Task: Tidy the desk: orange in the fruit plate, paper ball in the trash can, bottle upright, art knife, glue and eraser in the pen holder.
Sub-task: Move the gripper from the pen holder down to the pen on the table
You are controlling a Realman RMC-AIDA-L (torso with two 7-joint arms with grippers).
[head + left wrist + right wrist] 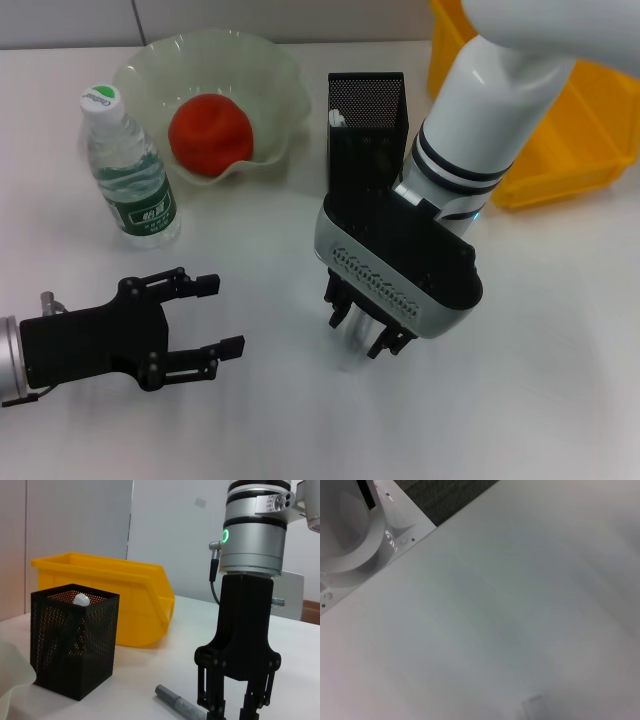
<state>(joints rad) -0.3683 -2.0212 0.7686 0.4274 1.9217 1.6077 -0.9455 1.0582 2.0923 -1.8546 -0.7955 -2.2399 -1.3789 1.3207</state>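
My right gripper [362,325] points straight down at the desk [520,380] in front of the pen holder [368,120], open. Its fingers [210,697] stand on either side of the art knife [180,706], a slim grey stick lying flat. The glue's white cap [81,599] pokes up inside the black mesh pen holder [75,640]. The orange [210,135] lies in the fruit plate [275,65]. Upright at the left stands the bottle [130,170]. My left gripper [218,315] rests open at the near left, empty. Paper ball and eraser are out of view.
The yellow trash can [565,135] stands at the back right, behind my right arm, and shows as the trash can [120,597] in the left wrist view. The right wrist view holds mostly bare desk [520,605] and part of the robot's white body [350,535].
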